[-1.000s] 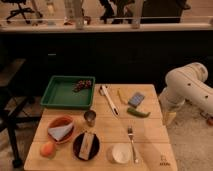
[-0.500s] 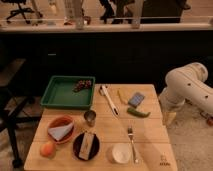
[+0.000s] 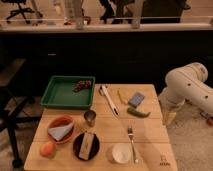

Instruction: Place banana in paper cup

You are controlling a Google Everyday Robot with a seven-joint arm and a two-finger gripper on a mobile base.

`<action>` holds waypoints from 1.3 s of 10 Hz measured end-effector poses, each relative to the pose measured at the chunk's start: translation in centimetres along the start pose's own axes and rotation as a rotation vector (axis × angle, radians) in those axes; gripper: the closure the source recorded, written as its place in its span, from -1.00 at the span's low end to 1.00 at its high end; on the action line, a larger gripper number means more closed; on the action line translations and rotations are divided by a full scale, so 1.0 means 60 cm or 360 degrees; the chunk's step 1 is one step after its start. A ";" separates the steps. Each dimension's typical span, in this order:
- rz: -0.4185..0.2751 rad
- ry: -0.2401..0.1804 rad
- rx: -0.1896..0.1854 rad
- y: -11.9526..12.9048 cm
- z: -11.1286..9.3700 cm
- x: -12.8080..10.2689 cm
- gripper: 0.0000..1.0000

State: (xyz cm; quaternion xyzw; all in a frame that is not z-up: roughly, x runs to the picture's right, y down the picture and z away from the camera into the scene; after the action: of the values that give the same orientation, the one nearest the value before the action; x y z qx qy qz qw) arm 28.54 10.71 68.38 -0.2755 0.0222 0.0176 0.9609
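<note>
1. Pale slatted wooden table (image 3: 150, 131): front edge cut off by the frame; a small dark mark at the front-right corner, too small to read.
2. White robot arm (image 3: 189, 86): right of the table, partly cut off at the right frame edge.
3. Green rectangular plastic tray (image 3: 60, 94): back-left; 1 dark grape cluster (image 3: 83, 85) in its far-right corner.
4. Orange round bowl (image 3: 52, 124): front-left, holding a pale wedge, contents unclear.
5. Black round plate (image 3: 76, 148): carries a brownish bar, no label legible.
6. Short white round paper cup (image 3: 121, 153): front centre, just left of the metal fork (image 3: 131, 142).
7. Long white utensil (image 3: 109, 100): lies diagonally, mid-table.
8. Gripper (image 3: 170, 117): pale, hanging beside the table's right edge, well apart from every item; fingers apart, holding nothing.
9. Green elongated vegetable (image 3: 138, 112): just in front of the blue-grey rectangular sponge (image 3: 136, 98).
10. Small pale-yellow curved banana (image 3: 120, 96): on the tabletop, between the white utensil and the sponge, well apart from the paper cup.
11. Small shiny metal cup (image 3: 90, 117): upright, in front of the tray.
12. Orange round fruit (image 3: 47, 149): front-left corner.
</note>
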 end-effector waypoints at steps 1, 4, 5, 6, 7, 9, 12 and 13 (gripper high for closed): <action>-0.0069 0.0021 0.0051 -0.008 -0.007 -0.007 -0.60; -0.0573 0.0106 0.0125 -0.039 -0.013 -0.057 -0.60; -0.0705 0.0129 0.0128 -0.049 -0.013 -0.071 -0.60; -0.0851 0.0155 0.0128 -0.064 -0.013 -0.095 -0.60; -0.0917 0.0165 0.0122 -0.076 -0.013 -0.103 -0.60; -0.1000 0.0176 0.0098 -0.092 -0.014 -0.113 -0.60; -0.1113 0.0180 0.0062 -0.132 -0.015 -0.133 -0.60; -0.1166 0.0193 0.0060 -0.176 -0.013 -0.153 -0.60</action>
State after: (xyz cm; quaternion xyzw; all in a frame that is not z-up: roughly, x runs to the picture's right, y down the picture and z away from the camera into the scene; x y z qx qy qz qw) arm 19.82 1.12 73.77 -0.2479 -0.0208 -0.3441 0.9054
